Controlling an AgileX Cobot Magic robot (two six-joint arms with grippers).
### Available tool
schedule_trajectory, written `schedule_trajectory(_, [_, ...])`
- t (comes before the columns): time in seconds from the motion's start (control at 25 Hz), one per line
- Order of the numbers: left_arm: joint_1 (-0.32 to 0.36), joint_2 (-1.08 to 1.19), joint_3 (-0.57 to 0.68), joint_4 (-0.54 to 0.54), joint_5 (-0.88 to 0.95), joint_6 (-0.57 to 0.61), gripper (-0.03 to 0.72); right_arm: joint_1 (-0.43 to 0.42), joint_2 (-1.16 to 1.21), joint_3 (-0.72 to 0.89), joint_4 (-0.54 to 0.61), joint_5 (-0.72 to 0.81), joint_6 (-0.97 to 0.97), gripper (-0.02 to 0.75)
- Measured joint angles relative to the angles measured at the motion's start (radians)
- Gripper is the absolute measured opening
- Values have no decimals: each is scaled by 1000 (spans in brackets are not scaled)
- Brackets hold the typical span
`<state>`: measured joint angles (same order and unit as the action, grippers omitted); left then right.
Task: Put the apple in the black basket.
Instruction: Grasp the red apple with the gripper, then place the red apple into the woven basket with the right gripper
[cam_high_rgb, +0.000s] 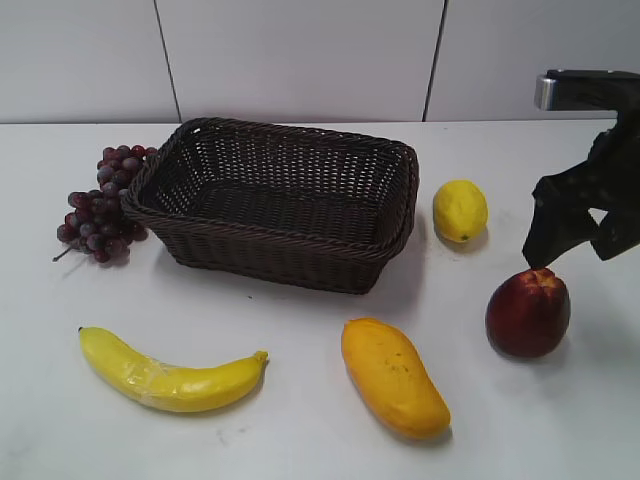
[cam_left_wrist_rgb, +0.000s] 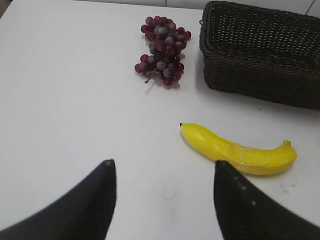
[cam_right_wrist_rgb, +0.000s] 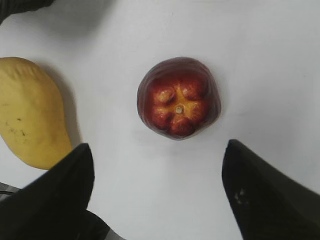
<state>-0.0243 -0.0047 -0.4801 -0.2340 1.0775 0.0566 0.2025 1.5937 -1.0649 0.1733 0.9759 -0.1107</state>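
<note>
The dark red apple sits on the white table at the right front. In the right wrist view the apple shows its orange dimpled top, lying just ahead of my right gripper, which is open and empty. In the exterior view the right gripper hangs above and just behind the apple. The black basket stands empty at mid-table; it also shows in the left wrist view. My left gripper is open and empty over bare table.
A yellow lemon lies right of the basket. An orange mango lies left of the apple and shows in the right wrist view. A banana lies front left, purple grapes left of the basket.
</note>
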Motion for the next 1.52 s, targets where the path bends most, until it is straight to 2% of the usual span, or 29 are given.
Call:
schedule_trajectory(0.64, [0,0,0,0,0,0,462,0,242,-2,-31,-105,50,601])
schedule_trajectory(0.84, [0,0,0,0,0,0,462,0,253,-11,-21,-103,56,566])
schedule_trajectory(1.16, [0,0,0,0,0,0,462,0,247,-12,-7,-79,56,566])
schedule_trajectory(1.32, [0,0,0,0,0,0,462,0,228,-77,-31,33,56,564])
schedule_trajectory(1.52, [0,0,0,0,0,0,462,1,203,-285,-53,207,58,564])
